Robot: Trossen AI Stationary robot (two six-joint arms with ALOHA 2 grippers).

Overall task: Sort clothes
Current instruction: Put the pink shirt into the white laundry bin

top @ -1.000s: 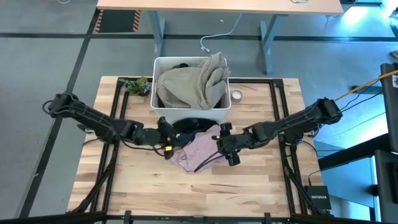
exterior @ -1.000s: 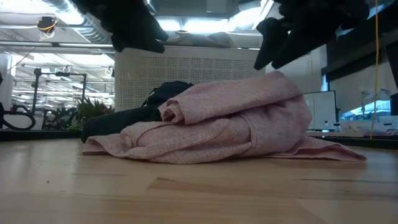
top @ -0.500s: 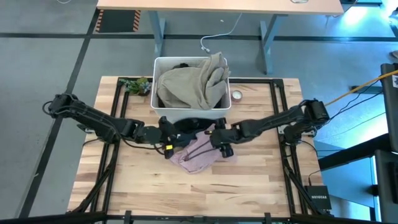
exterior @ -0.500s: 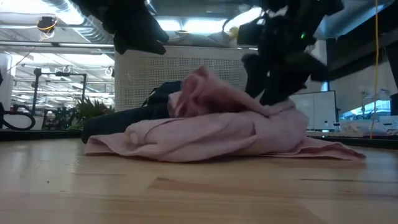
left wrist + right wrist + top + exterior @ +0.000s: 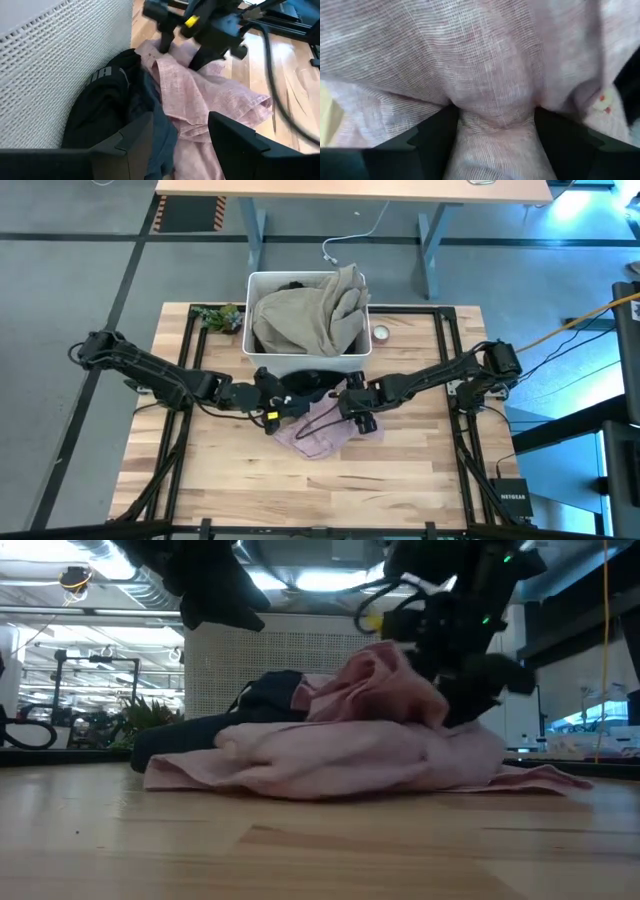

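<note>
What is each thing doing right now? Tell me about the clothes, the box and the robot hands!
pale pink garment: crumpled on the table.
black garment: heaped against the bin.
olive-green garment: stuffed in the bin, spilling over its rim.
white bin: upright, full.
right gripper: jaws open over the pink fabric.
left gripper: open, hovering beside the pile.

Pink woven cloth (image 5: 485, 60) fills almost all of this view. A fold of it lies between the two dark fingers (image 5: 432, 142) of the right gripper (image 5: 495, 137), and the cloth bunches up just ahead of the fingertips.
</note>
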